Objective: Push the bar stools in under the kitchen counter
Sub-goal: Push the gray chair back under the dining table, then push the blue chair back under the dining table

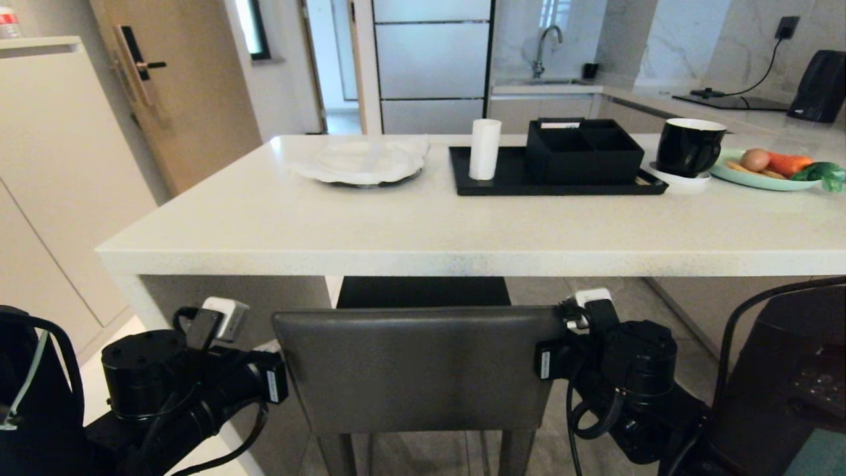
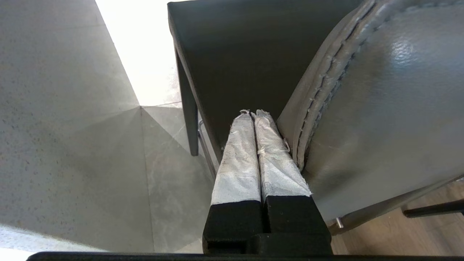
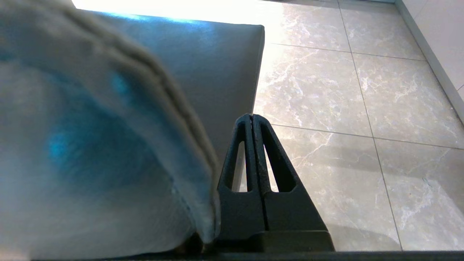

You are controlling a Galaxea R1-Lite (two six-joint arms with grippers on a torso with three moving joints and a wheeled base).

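The dark-grey bar stool's square backrest (image 1: 416, 370) stands right in front of me, and its seat (image 1: 423, 291) reaches in under the edge of the white speckled kitchen counter (image 1: 264, 225). My two arms flank the backrest. In the left wrist view my left gripper (image 2: 253, 113) is shut and empty, lying along the backrest's stitched edge (image 2: 380, 108) above the seat (image 2: 253, 54). My right gripper (image 3: 252, 116) is likewise shut and empty against the other side of the backrest (image 3: 90, 145). My own right arm, with a curved black cable, shows at the far right.
On the counter sit a covered white plate (image 1: 363, 162), a black tray (image 1: 502, 182) with a white cup (image 1: 484, 149) and a black box (image 1: 585, 152), a black mug (image 1: 687, 145) and a green plate of food (image 1: 767, 168). The counter's grey side panel (image 1: 231, 297) stands left of the stool.
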